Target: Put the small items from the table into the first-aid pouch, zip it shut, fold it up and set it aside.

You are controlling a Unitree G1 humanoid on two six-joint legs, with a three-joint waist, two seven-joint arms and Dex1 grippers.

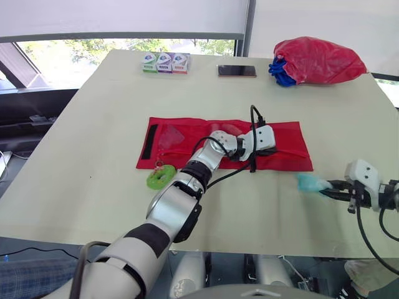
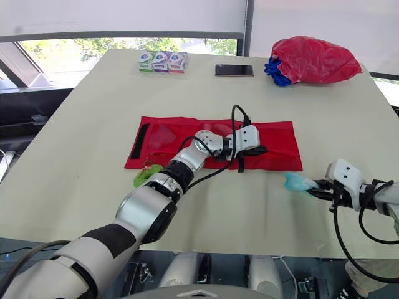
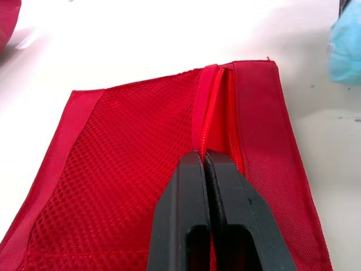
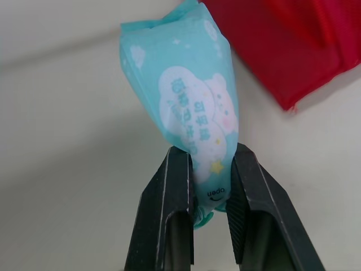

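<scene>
Pouch [image 1: 290, 146] under outstretched left pincer [image 3: 203, 157]

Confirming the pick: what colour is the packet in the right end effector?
The packet is light teal with a white bear print; clearest in right wrist view.

Open table [image 1: 81, 162] left of the red pouch [image 1: 290, 146] — and far of it. The left arm [image 1: 199, 168] and green ring [image 1: 153, 182] block its near-left side.

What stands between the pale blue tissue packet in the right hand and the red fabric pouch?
Nothing visible: bare table separates the pale blue tissue packet from the red fabric pouch. The left hand pinches the pouch's zipper edge.
</scene>
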